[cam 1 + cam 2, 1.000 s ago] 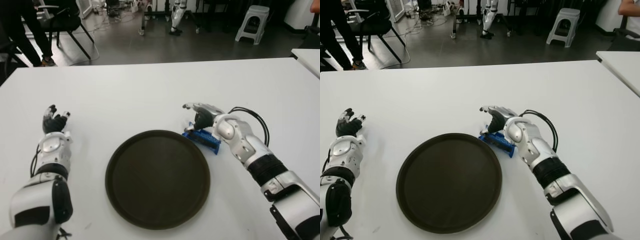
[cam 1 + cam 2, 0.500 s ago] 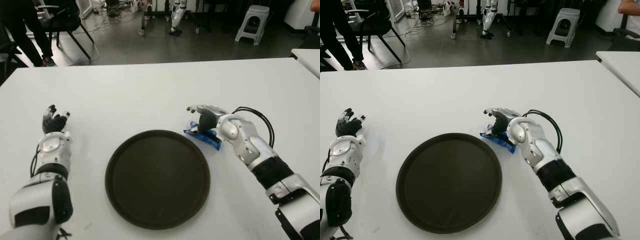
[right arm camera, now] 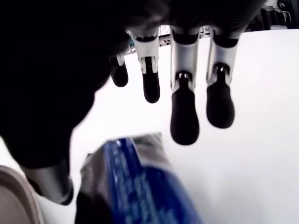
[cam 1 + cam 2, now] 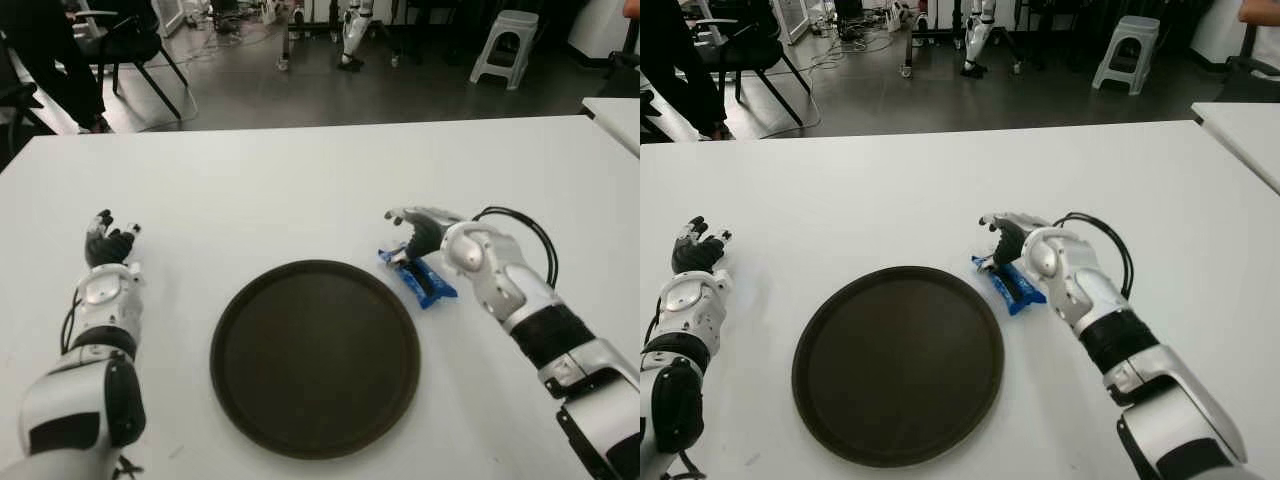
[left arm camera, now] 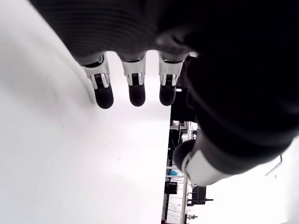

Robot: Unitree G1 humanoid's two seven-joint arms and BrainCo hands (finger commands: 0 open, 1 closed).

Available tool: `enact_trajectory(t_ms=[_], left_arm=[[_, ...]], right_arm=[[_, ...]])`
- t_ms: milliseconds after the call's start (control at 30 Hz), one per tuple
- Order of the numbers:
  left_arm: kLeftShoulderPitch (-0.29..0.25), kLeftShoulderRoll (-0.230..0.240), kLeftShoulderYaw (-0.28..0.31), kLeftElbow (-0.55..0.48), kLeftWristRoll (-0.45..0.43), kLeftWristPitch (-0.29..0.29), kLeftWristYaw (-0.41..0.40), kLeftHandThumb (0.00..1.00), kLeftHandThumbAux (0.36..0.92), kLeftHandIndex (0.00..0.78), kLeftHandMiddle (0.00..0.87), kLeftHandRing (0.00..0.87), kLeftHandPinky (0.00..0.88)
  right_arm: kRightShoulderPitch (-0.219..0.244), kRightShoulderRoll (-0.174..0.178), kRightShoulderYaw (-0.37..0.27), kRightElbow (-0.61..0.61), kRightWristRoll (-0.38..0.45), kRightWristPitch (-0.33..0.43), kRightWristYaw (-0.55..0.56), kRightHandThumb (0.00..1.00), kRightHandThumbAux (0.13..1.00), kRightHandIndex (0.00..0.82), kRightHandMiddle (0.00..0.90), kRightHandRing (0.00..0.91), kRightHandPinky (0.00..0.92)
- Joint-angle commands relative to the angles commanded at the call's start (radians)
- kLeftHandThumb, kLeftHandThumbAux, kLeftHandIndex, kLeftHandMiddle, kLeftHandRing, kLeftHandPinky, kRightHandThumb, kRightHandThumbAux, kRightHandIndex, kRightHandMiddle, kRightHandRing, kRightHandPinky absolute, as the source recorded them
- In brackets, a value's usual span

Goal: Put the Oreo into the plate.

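The Oreo, a blue pack (image 4: 422,279), lies on the white table (image 4: 290,190) just past the right rim of the round dark plate (image 4: 315,360), which holds nothing. My right hand (image 4: 420,230) hovers over the pack's far end. In the right wrist view its fingers (image 3: 183,112) are stretched out and not wrapped around the Oreo pack (image 3: 140,182), which sits under the palm beside the thumb. Whether the palm touches the pack I cannot tell. My left hand (image 4: 108,243) shows at the table's left side, its fingers (image 5: 135,91) relaxed and holding nothing.
Beyond the table's far edge are a dark floor, a chair (image 4: 130,45) with a person's legs (image 4: 60,70) at the back left and a grey stool (image 4: 505,45) at the back right. A second white table's corner (image 4: 615,110) shows at the right.
My right hand has moved to the right, away from the plate. The Oreo pack has slid right with it and turned, leaving the plate's rim.
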Motion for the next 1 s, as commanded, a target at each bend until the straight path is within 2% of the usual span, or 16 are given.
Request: enact_trajectory(t_ms=[233,500,800,1000], left_arm=[[0.001,0.001,-0.002,0.001,-0.002,0.003,-0.003,0.000,0.809,0.000,0.000,0.000,0.026],[0.002,0.001,-0.004,0.001,-0.001,0.005,-0.001,0.000,0.805,0.000,0.000,0.000,0.025],[0.002,0.001,-0.008,0.000,0.001,0.004,0.002,0.000,0.795,0.000,0.000,0.005,0.032],[0.001,-0.001,-0.003,0.000,-0.005,0.003,-0.003,0.000,0.803,0.000,0.000,0.001,0.028]], right_arm=[[-0.035,-0.016,-0.009,0.029,0.002,-0.029,-0.027,0.193,0.695,0.000,0.737,0.771,0.771],[-0.064,-0.041,-0.013,0.023,-0.010,-0.036,-0.040,0.192,0.697,0.000,0.750,0.781,0.789],[-0.073,-0.053,-0.006,0.028,-0.022,-0.032,-0.042,0.199,0.698,0.000,0.737,0.775,0.789],[-0.056,-0.061,-0.009,0.014,-0.020,-0.041,-0.056,0.235,0.707,0.000,0.721,0.766,0.784]])
